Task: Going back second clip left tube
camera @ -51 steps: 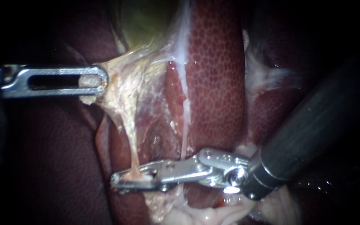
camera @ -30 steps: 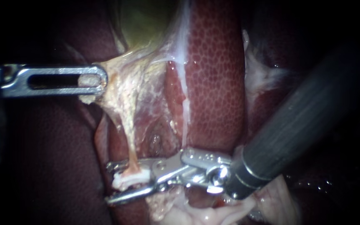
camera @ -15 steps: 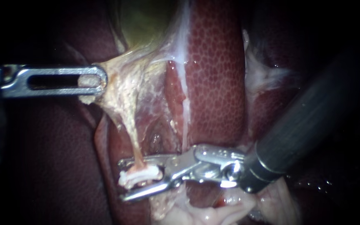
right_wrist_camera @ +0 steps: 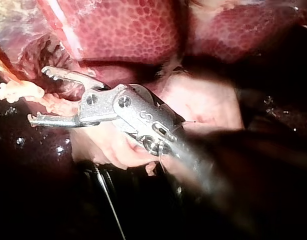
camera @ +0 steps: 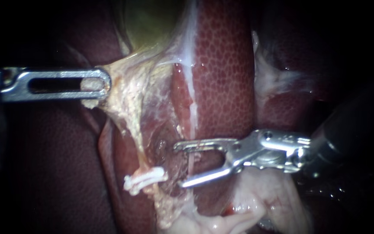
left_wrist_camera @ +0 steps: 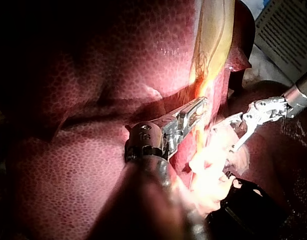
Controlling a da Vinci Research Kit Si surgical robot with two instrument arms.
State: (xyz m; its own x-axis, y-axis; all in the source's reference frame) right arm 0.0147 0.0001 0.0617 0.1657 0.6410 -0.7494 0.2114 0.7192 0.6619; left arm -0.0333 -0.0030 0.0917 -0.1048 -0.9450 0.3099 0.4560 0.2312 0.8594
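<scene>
My left instrument [camera: 97, 84] comes in from the left, its slotted jaws shut on the pale tissue [camera: 124, 86] under the greenish gallbladder [camera: 152, 21], holding it taut. From that tissue the left tube [camera: 136, 134] runs down to a white clip [camera: 146, 178] lying across it. My right instrument [camera: 179, 165] stands to the right of the clip with jaws open, gripping nothing. A thinner right tube [camera: 192, 115] runs down behind the gap. In the right wrist view the open jaws [right_wrist_camera: 38, 95] sit just short of the clip [right_wrist_camera: 17, 92]. The left wrist view shows the left jaws [left_wrist_camera: 196, 111] on the tissue.
Mottled red liver [camera: 226, 78] lies right of the tubes, and darker liver [camera: 44, 164] fills the left. Pale fatty tissue [camera: 256, 203] lies under the right instrument's wrist. Its dark shaft [camera: 356, 130] leaves at the right. My right instrument [left_wrist_camera: 243, 125] also shows in the left wrist view.
The right instrument's jaws, earlier shut around the left tube, opened and left the white clip on it. The instrument then drew back to the right and slightly up. The left instrument held still.
</scene>
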